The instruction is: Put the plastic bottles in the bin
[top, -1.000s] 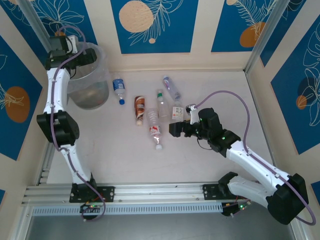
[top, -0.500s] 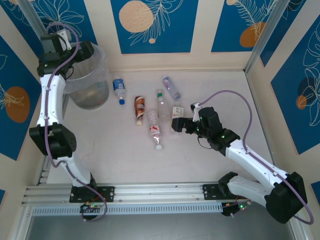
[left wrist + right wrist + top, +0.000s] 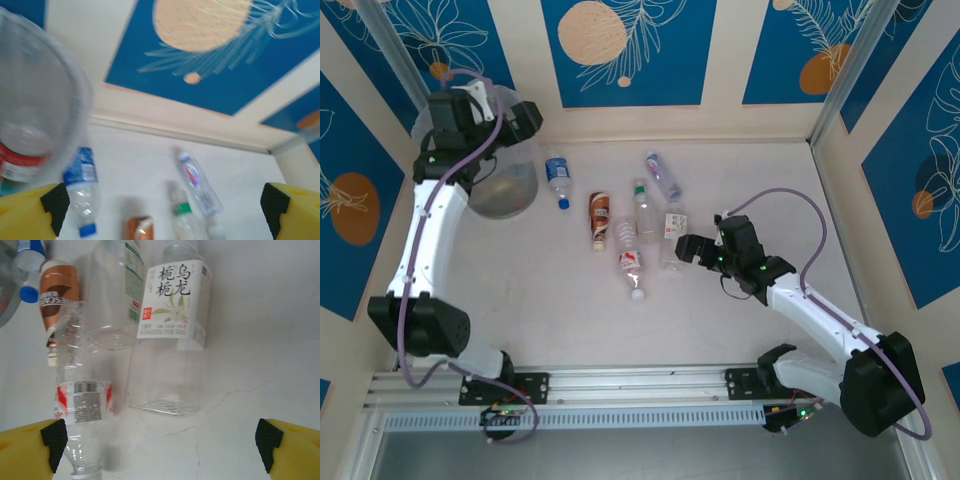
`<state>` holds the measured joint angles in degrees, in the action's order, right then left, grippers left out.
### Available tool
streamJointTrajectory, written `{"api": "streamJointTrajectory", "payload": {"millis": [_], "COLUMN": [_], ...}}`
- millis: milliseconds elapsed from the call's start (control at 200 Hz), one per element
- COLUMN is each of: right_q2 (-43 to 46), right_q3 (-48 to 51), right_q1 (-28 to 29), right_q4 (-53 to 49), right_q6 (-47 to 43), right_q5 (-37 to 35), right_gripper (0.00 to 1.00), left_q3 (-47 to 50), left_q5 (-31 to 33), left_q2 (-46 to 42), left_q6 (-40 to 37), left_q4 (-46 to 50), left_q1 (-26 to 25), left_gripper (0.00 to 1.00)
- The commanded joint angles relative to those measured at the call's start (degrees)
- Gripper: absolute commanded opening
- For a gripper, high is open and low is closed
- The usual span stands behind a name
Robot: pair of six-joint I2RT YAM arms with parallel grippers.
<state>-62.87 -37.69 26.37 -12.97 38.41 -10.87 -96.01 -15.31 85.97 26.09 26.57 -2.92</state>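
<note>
The bench (image 3: 550, 310) carries everything. On it the bin (image 3: 508, 188) stands at about ten o'clock in the top view, and through its wall in the left wrist view a red-labelled bottle (image 3: 15, 165) already shows inside. The left tool (image 3: 525, 118) hangs by the bin's rim at its one o'clock, its fingers spread as wide as they go and holding nothing.

The right tool (image 3: 683, 248) is equally wide open and empty. It sits at about five o'clock of the white-labelled bottle (image 3: 673, 222), which lies on its side near the bench's middle. This looks like the approach to a grasp.

In the right wrist view that bottle (image 3: 172, 335) points its cap toward twelve o'clock and its base toward the camera, so the fingers already line up across its width. A clear bottle with a green-printed label (image 3: 120, 295) lies right against it at ten o'clock. The red-labelled one (image 3: 82, 405) lies just beside it at eight o'clock.

- Shift a little toward three o'clock, so the left finger drops between the white-labelled bottle and its neighbours rather than onto them.
- Close over the label, mid-body.
- Squeeze gently, since the thin walls will likely buckle or squirt out.
- Lift straight up before swinging toward the bin.
</note>
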Motion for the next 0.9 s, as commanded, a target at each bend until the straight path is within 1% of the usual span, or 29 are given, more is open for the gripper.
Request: {"api": "streamJointTrajectory", "payload": {"millis": [0, 95, 195, 260, 340, 475, 560, 725, 845, 895], "right_q2": [-2.3, -5.2, -8.8, -11.7, -15.6, -21.5, -24.6, -31.4, -37.5, -39.8], "right_q3": [-0.4, -2.3, -4.7, -6.8, -9.6, -14.7, -18.2, -26.1, -32.7, -35.2], "right_q1": [-0.2, -0.5, -1.3, -1.8, -2.6, -4.0, -5.3, -6.6, -7.7, -7.9], "right_q4": [-1.2, -3.0, -3.7, -4.3, -5.1, -5.5, -5.6, -8.0, -10.2, -10.8], "right_q6": [1.7, 2.0, 0.8, -0.4, -1.2, -2.2, -3.3, -6.9, -8.1, -8.7], "right_q5": [-2.7, -3.9, -2.9, -2.9, -2.9, -1.3, 0.7, 1.7, 3.4, 4.3], "right_gripper": [1.00, 1.00, 1.00, 1.00, 1.00, 1.00, 1.00, 0.99, 0.95, 0.90], "left_q3": [5.8, 9.4, 12.1, 13.6, 15.8, 20.7, 21.0, 23.6, 26.9, 28.8], "left_q5": [1.0, 1.0, 0.8, 0.7, 2.2, 3.8, 3.5, 3.8, 6.7, 8.0], "left_q2": [-3.8, -5.6, -6.5, -7.0, -7.7, -9.3, -9.4, -11.3, -13.5, -14.5], "left_q6": [3.2, 4.0, 4.3, 4.1, 4.6, 5.1, 3.8, 2.6, 3.3, 4.0], "left_q4": [-1.2, -1.0, -0.9, -0.9, -1.2, -4.2, -3.5, -4.5, -6.6, -8.0], "left_q1": [-2.9, -5.9, -8.7, -10.1, -11.1, -11.3, -11.4, -11.4, -11.4, -11.4], "left_gripper": [0.99, 0.99, 0.99, 0.99, 0.99, 1.00, 0.99, 0.99, 0.99, 0.99]}}
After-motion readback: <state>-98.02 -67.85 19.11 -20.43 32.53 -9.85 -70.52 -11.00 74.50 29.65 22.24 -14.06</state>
